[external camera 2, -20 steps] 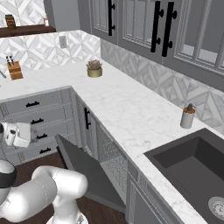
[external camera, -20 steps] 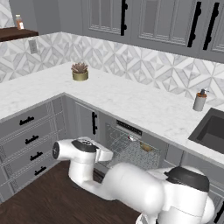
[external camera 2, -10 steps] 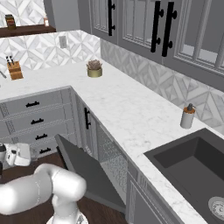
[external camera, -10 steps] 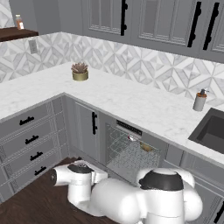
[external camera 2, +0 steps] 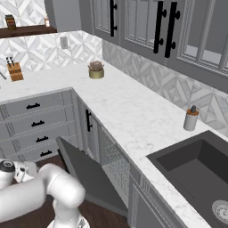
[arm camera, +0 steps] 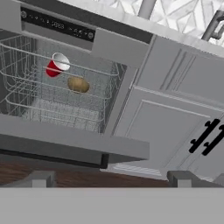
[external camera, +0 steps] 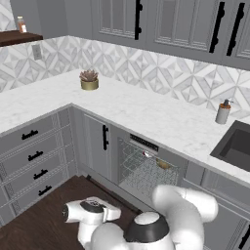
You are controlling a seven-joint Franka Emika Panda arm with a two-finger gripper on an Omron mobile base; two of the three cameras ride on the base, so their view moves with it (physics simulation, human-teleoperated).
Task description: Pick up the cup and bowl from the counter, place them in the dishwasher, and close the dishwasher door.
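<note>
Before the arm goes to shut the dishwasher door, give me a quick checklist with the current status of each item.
1. Small red tapered cup lying in the silver wire rack: ok.
2. Shallow tan-brown bowl in the same rack, beside the cup: ok.
3. Flat grey dishwasher door shut: not ok, it hangs partly open.
4. Hand open and holding nothing: ok.
5. Hand touching the door: not ok, it sits low in front of the door's edge, apart from it.
6. Rack pushed fully in so the door clears it: cannot tell.

The dishwasher (arm camera: 70,65) control strip (arm camera: 57,25) bears pale markings, seemingly digits, too blurred to read.
</note>
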